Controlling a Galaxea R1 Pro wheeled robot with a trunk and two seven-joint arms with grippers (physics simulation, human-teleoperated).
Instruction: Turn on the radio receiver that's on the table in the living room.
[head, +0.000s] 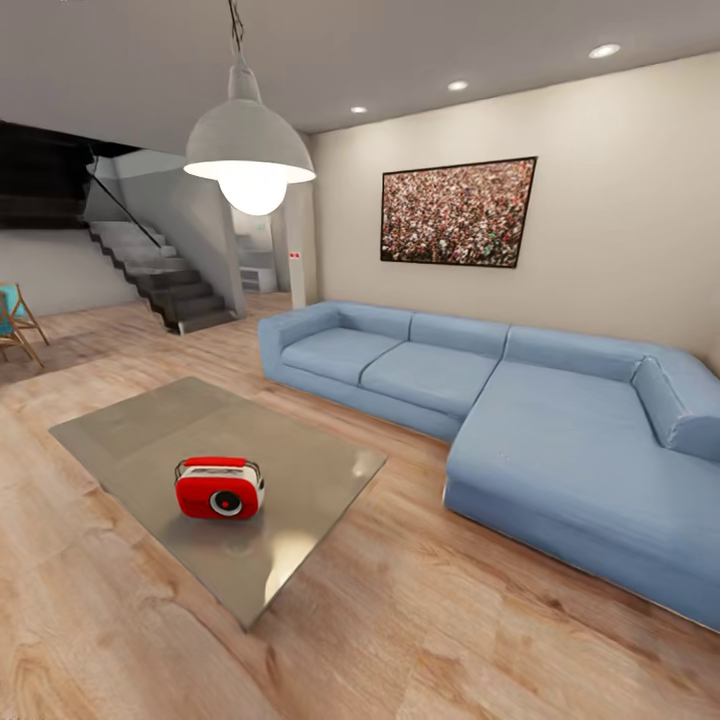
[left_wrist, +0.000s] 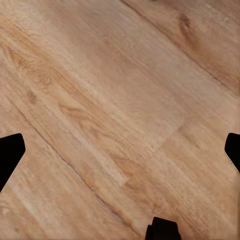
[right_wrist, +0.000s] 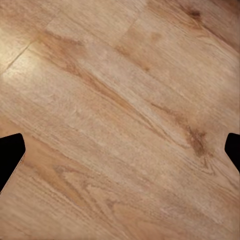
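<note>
— Where's the radio receiver (head: 220, 488)?
— Upright on the table (head: 140, 430), toward its near end, well in from the edges. Red body, white trim, round dark dial facing the camera, thin handle on top.
— And the table?
— Long, low, glossy grey-taupe top, standing on the living room's light plank floor (head: 420, 620).

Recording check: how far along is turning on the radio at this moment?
Done: the robot is in the living room, with the radio receiver in sight on the table. In hand: nothing; both wrist views look down at wood floor, fingers spread wide and empty. Left: approach the table, reach the radio and switch it on.
</note>
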